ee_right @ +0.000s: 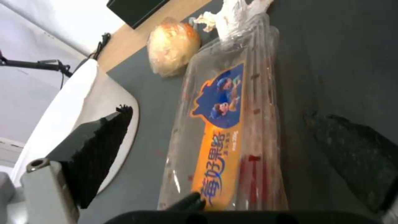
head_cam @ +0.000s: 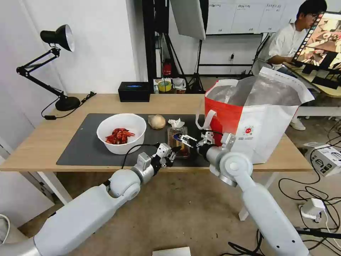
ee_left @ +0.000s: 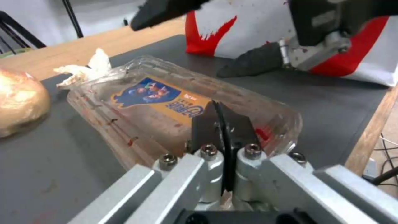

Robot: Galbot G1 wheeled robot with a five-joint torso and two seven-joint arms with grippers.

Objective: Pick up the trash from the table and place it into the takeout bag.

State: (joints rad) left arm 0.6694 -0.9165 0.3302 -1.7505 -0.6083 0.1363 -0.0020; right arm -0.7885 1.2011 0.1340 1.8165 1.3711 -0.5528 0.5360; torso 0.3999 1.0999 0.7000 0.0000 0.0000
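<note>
Clamshell tray (head_cam: 178,141) lengthwise away from bench (head_cam: 42,142) edge — left hand (head_cam: 173,153) closed, empty, at near end; right hand (head_cam: 191,140) spread wide beside it

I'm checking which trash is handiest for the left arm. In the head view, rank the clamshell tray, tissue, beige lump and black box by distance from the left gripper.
From the left gripper:
1. Clamshell tray, right at its jaws.
2. Tissue, behind the tray.
3. Beige lump, beside the tissue, nearly as close.
4. Black box, at the table's far edge.

Head camera looks down over the table (head_cam: 49,138) from above both arms. Both wrist cameras sit close behind their grippers, sharing the clamshell tray (ee_left: 166,102) ahead.
</note>
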